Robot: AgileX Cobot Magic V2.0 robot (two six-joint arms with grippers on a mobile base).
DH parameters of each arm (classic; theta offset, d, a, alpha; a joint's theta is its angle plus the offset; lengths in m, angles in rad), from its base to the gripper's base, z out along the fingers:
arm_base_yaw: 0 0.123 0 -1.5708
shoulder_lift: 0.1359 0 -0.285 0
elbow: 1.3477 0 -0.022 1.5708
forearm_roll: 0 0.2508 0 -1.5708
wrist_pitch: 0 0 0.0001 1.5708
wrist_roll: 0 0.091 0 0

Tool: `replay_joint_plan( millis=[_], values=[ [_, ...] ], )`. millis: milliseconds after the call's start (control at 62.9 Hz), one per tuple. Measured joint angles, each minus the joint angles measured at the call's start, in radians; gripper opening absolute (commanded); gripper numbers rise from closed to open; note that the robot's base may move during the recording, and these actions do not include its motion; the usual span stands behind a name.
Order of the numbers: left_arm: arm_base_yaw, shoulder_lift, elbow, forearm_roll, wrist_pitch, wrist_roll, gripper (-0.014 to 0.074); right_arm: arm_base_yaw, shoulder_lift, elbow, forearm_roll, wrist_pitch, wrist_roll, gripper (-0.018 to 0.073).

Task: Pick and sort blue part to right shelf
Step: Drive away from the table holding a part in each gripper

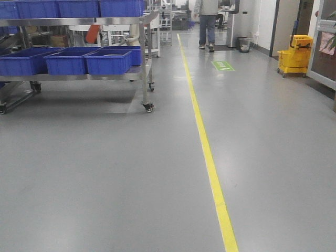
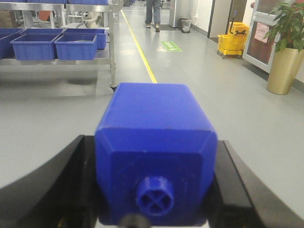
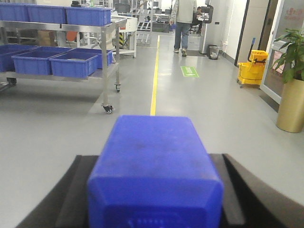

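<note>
My right claw (image 3: 153, 159) was clamped on the blue part (image 3: 154, 185) – its black fingers (image 3: 78, 190) pressed against both flanks, and the block filled the lower middle of that wrist's view, held above the grey floor (image 3: 57, 128). Its cap end lay at the bottom edge of the view, too cut off to make out.

My left claw (image 2: 154, 142) was closed as well, around a second blue block (image 2: 156, 123) with a small round knob (image 2: 155, 195) facing the camera.

Ahead, a yellow line (image 1: 210, 157) ran along the floor into the distance. Left of it stood a wheeled steel rack (image 1: 143, 58) carrying blue bins (image 1: 107, 62) on its lower and upper levels – I could not tell whether it was the right shelf. A yellow mop bucket (image 1: 294, 58) sat by the right wall, a potted plant (image 3: 290, 90) nearer on that side, and a person (image 1: 208, 21) stood far down the aisle.
</note>
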Motion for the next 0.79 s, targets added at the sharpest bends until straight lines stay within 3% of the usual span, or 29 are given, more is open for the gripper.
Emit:
replay_joint_plan(
  millis=[795],
  values=[
    [0.000, 0.000, 0.000, 0.000, 0.000, 0.000, 0.0269, 0.000, 0.000, 0.000, 0.000, 0.000, 0.000, 0.0414]
  ],
)
